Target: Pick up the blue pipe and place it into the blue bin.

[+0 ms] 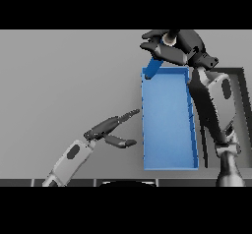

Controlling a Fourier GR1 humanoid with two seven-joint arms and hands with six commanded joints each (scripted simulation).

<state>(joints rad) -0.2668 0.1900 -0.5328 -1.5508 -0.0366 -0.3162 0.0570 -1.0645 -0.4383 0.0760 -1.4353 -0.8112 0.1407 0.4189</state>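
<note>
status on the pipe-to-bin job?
Pick done: the right hand is curled round the blue pipe, off the table. In hand: pipe hangs tilted over the blue bin's far end. Left: release it inside. Left hand idle, open, beside the bin.

White-and-grey arms with dark oval insets, left hand (107, 130) and right hand (173, 48) dark
</note>
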